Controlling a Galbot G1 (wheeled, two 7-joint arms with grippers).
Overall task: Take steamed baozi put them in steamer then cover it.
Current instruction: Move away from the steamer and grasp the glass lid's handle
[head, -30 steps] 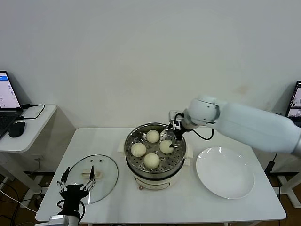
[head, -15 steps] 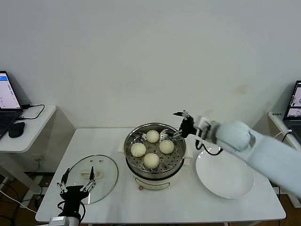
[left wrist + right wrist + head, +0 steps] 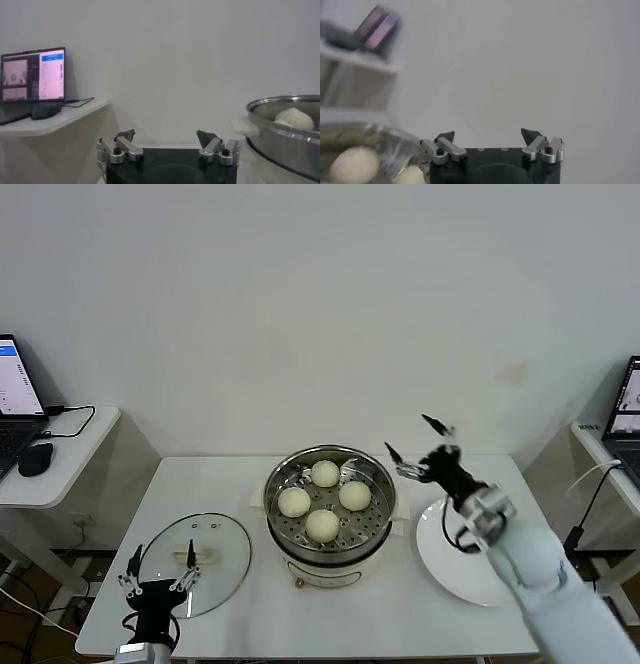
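A white table (image 3: 330,604) carries everything. Near its middle stands the steamer (image 3: 330,534) on its white base, uncovered, with four buns on the tray inside. To the robot's left of it the glass lid (image 3: 200,549) lies flat on the tabletop, handle up, close to the front edge. On the other side, just beside the steamer, sits a flat white plate (image 3: 450,569).

No legible text, label, brand or number anywhere: the laptop screen (image 3: 15,379) on the side desk shows a blue header bar and blocks of content too small to read, and the steamer (image 3: 330,514) and cover (image 3: 195,562) bear no visible markings.
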